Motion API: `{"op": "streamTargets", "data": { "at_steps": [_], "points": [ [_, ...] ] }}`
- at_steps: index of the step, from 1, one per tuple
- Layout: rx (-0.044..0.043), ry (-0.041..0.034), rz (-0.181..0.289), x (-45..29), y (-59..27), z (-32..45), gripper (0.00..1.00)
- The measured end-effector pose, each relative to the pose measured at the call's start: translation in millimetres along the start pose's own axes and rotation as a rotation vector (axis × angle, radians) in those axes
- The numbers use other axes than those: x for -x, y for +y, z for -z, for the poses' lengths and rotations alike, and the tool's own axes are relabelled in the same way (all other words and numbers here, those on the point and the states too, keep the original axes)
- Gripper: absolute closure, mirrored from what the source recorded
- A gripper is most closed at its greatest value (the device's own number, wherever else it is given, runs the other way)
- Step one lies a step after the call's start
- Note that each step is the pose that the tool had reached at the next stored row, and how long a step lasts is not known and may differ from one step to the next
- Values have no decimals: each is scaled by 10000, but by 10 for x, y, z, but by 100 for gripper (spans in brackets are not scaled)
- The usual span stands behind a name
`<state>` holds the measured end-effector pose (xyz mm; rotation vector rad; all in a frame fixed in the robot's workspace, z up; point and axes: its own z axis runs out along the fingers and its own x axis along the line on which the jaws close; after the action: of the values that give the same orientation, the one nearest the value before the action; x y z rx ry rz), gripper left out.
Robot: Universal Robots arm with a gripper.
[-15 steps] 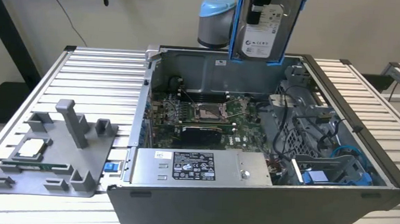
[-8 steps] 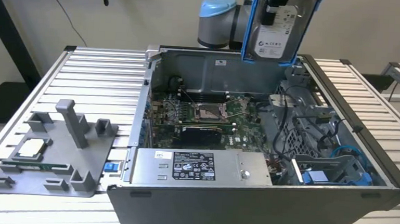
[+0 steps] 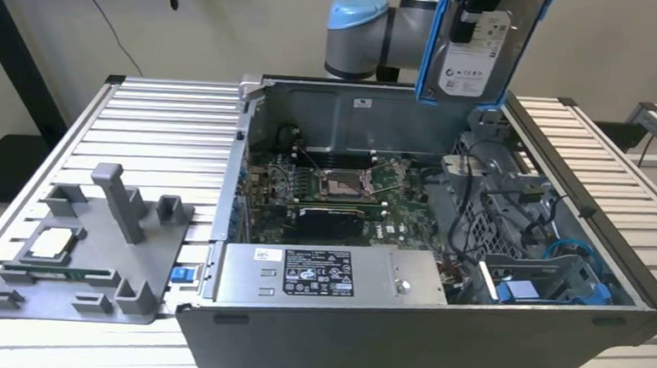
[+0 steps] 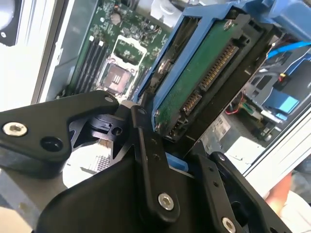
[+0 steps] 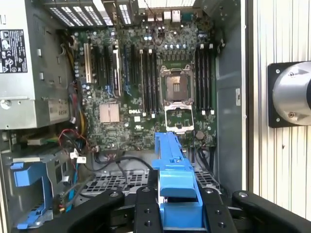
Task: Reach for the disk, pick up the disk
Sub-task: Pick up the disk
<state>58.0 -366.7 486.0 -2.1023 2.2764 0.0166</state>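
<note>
One disk, top cut off in the exterior view, raised above the open computer case at its far right, gripper clamped on its blue frame, green underside shown in the second wrist view, one motherboard below in the first wrist view, one grey fixture left of the case.

The disk is silver-grey with a white label, clipped in a blue frame. It hangs upright, raised above the open computer case.
</note>
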Motion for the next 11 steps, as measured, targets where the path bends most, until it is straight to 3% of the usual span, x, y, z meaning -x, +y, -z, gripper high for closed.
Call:
{"op": "streamTargets", "data": {
  "at_steps": [11],
  "points": [
    [2, 1, 1, 36, -455, -11, 100]
  ]
}}
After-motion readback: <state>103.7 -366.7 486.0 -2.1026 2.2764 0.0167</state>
